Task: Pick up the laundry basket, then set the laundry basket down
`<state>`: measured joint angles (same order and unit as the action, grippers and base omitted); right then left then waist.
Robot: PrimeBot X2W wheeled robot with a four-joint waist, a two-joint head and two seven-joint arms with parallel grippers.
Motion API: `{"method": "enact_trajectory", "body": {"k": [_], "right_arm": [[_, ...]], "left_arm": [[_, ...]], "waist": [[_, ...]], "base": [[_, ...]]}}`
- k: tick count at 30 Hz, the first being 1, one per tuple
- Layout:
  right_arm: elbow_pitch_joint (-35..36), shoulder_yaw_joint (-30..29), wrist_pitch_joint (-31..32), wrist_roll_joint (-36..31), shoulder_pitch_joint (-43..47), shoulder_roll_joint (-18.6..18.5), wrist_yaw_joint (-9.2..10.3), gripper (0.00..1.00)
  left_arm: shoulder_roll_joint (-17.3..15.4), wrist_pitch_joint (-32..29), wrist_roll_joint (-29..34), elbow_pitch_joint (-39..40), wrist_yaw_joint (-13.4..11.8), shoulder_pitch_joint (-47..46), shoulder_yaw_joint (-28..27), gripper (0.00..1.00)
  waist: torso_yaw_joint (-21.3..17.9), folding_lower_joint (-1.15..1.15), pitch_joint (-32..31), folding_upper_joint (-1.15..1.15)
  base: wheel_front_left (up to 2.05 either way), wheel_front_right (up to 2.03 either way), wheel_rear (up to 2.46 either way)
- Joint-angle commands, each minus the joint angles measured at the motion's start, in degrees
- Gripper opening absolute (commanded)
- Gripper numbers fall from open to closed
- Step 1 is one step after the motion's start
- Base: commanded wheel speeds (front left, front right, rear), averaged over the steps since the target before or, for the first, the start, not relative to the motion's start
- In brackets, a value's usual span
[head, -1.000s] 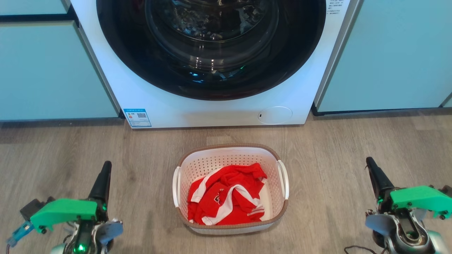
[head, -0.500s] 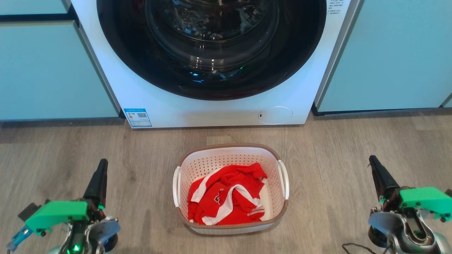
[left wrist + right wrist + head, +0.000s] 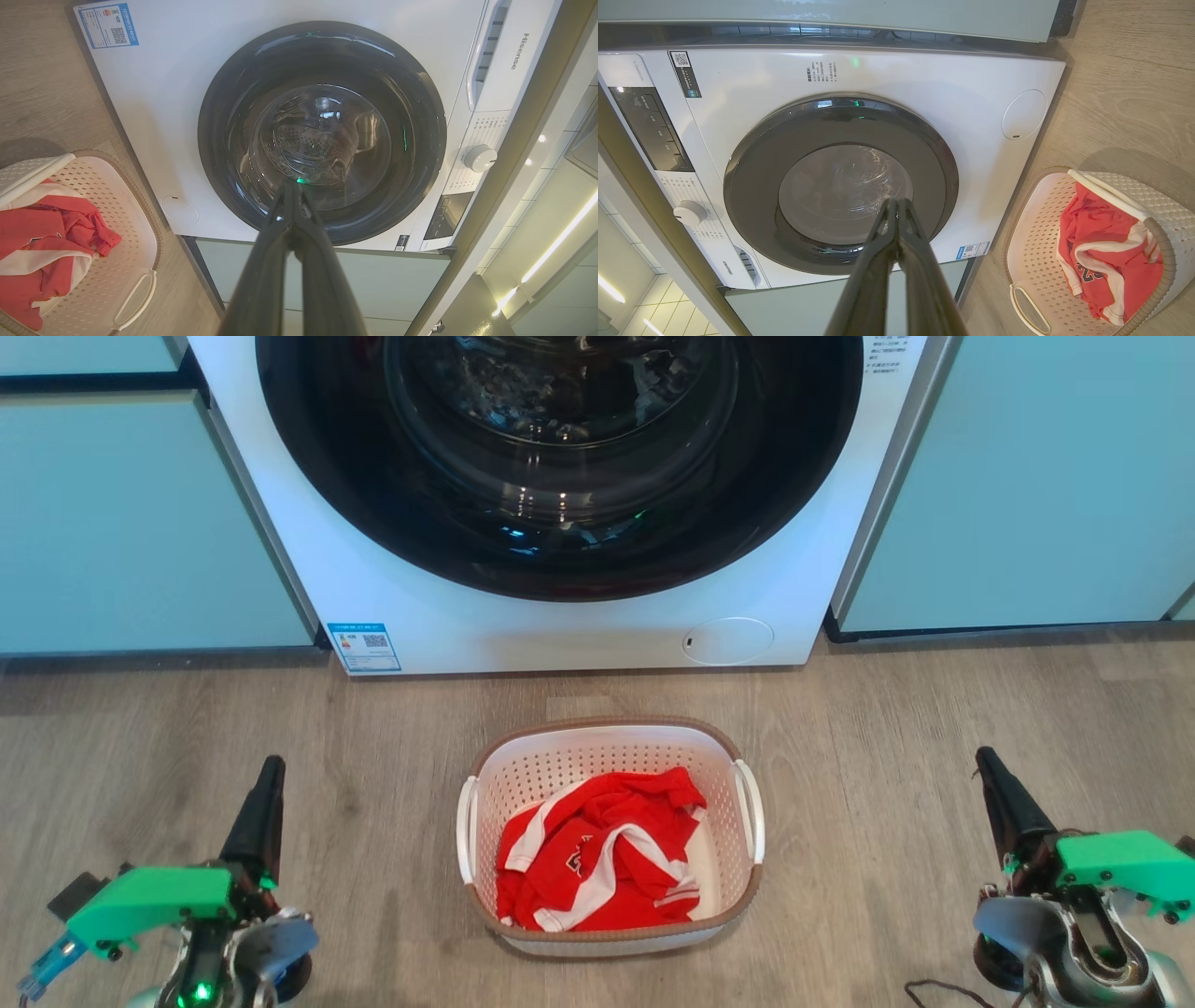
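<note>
Since the laundry basket (image 3: pixel 597 758) is thin perforated plastic with just a red jersey (image 3: pixel 597 863) inside, I reckon it's light but a bit flexy, so I'd grab the side loop handles (image 3: pixel 752 812). It sits on the wood floor (image 3: pixel 373 775) before the washing machine (image 3: pixel 523 635), between my left gripper (image 3: pixel 271 767) and right gripper (image 3: pixel 986 763), well apart from both. Both sets of jaws are pressed together, holding nothing.

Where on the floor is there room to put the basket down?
Bare floor lies between the left claw and the laundry basket, and between the basket and the right claw. The strip between the basket and the washing machine is tighter.
</note>
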<state>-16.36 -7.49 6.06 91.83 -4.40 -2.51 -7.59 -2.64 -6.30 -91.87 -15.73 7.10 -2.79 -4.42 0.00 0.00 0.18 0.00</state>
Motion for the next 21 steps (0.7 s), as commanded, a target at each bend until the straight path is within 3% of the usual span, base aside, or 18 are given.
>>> {"method": "enact_trajectory", "body": {"k": [1, 21], "right_arm": [[2.34, 0.97, 0.43, 0.34, -1.79, -0.37, 0.1, 0.0], [2.34, 0.97, 0.43, 0.34, -1.79, -0.37, 0.1, 0.0]], "left_arm": [[-0.24, -0.24, -0.24, 1.66, 0.38, -3.41, -2.16, 0.0], [-0.24, -0.23, -0.25, 1.67, 0.38, -3.41, -2.15, 0.0]], "waist": [[0.0, 0.0, 0.0, 0.0], [0.0, 0.0, 0.0, 0.0]], "base": [[0.0, 0.0, 0.0], [0.0, 0.0, 0.0]]}}
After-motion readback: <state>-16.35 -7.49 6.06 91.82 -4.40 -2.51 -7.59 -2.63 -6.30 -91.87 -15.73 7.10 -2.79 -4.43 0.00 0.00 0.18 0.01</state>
